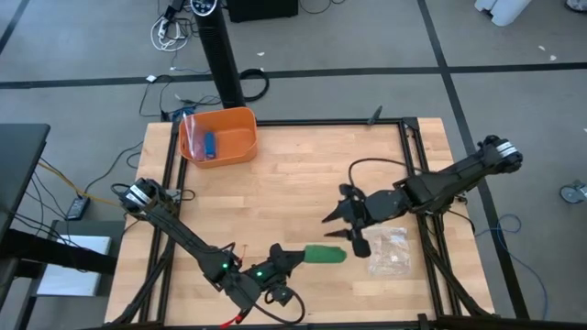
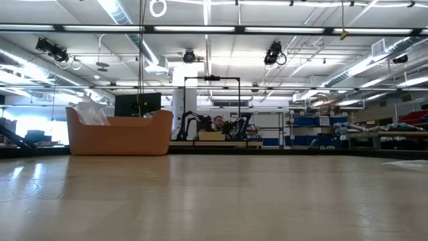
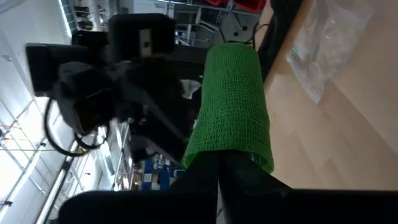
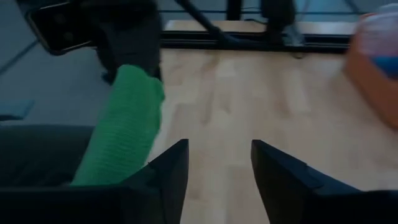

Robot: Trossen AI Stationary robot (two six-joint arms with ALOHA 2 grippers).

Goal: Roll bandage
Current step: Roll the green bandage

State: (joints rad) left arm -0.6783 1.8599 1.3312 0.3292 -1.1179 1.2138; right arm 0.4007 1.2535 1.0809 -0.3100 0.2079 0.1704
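Observation:
The bandage [image 1: 323, 254] is a short, bright green roll held out over the table's near middle by my left gripper [image 1: 295, 258], which is shut on one end of it. In the left wrist view the roll [image 3: 233, 106] sticks out past the dark fingers. My right gripper [image 1: 343, 231] hangs just beyond the roll's free end, open, with nothing between its fingers [image 4: 168, 171]. In the right wrist view the roll [image 4: 127, 124] lies off to one side of that gripper. Neither gripper shows in the low view. My left gripper pinches the roll's near end [image 3: 214, 155] between its two fingers. The fingers come in level from the table's left and lie along the roll. The roll juts out past the fingertips toward the right edge, lifted clear of the table.
A clear crinkled plastic bag [image 1: 390, 249] lies on the table under and to the right of my right gripper. An orange bin [image 1: 218, 136] with a blue item [image 1: 210, 143] and plastic in it stands at the far left. Bare wood [image 1: 293, 183] lies between them.

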